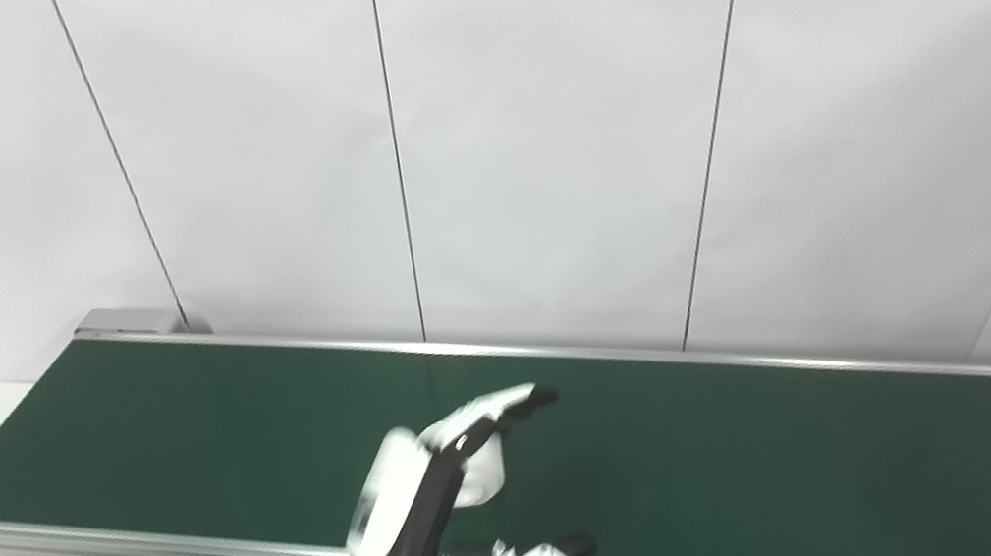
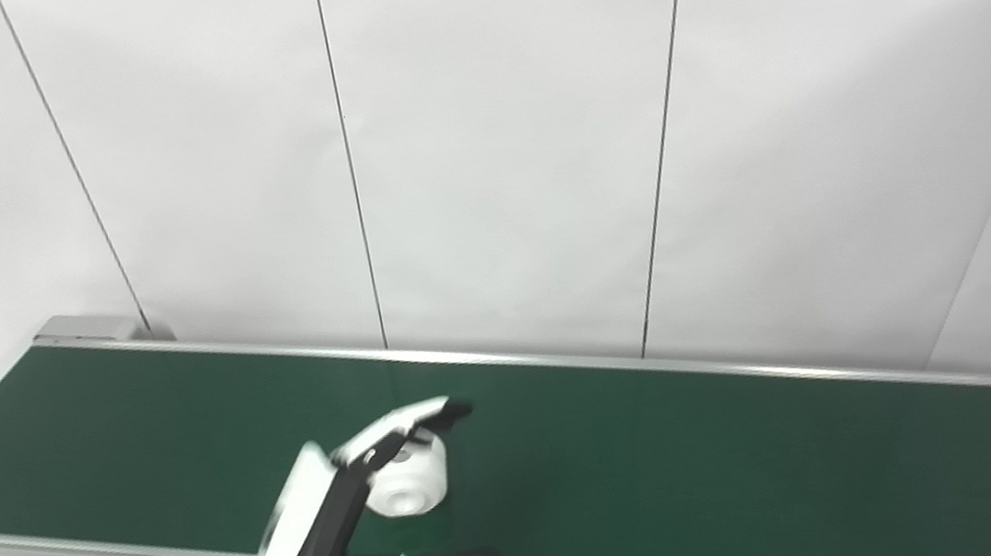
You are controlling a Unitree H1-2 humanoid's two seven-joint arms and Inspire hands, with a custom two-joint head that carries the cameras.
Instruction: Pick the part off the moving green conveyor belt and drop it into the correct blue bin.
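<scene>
A white, seemingly rigid, light round part (image 2: 407, 486) on the green conveyor belt (image 2: 682, 447) is straddled, ungrasped, by the wide-spread fingers (image 2: 413, 418) of the left hand (image 2: 364, 513); its curved sides are judged best pinched.

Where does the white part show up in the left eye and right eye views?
Left eye view: white part, lower centre, mostly hidden behind the left hand.
Right eye view: left of centre, between the fingers.
Shared landmark: the near rail of the conveyor belt.
</scene>
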